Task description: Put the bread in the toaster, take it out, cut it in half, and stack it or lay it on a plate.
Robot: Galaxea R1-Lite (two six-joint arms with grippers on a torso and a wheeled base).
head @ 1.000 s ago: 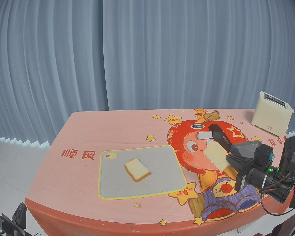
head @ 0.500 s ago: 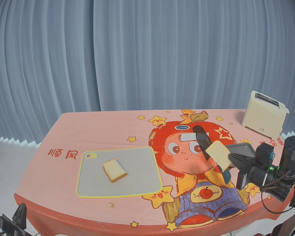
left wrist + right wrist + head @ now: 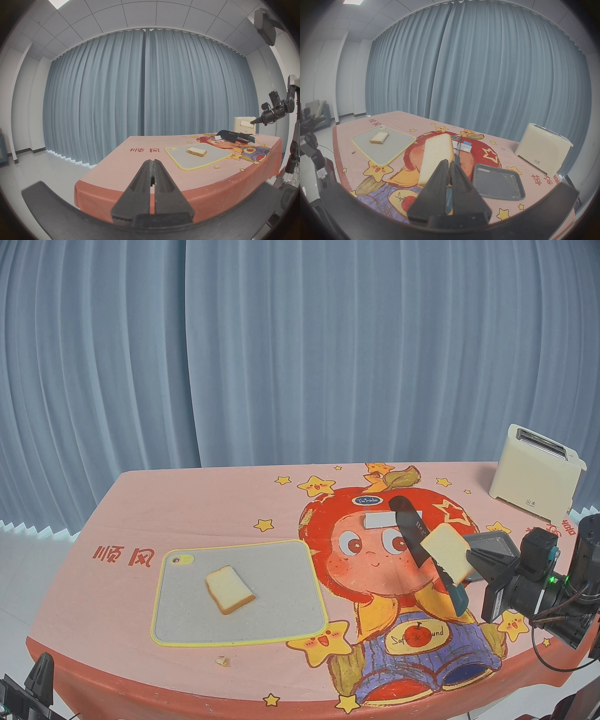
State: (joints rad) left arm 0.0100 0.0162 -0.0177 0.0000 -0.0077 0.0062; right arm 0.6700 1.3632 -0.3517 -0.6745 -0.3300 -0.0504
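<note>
Moved: my camera swung; pale square bread slice [image 3: 447,552] nears cream boxy toaster [image 3: 537,476].
Right gripper [image 3: 480,562]: jaws pinch the slice, toaster beyond them.
Left gripper [image 3: 152,170]: jaws pressed together.
Advice: I'd align the slice edge-on with the slot.

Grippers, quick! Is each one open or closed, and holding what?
Left gripper: closed, holding nothing.
Right gripper: closed on a bread slice.

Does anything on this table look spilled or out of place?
A small bread crumb lies loose on the pink tablecloth, just off the near edge of the yellow-rimmed grey cutting board. Nothing else stands out.
</note>
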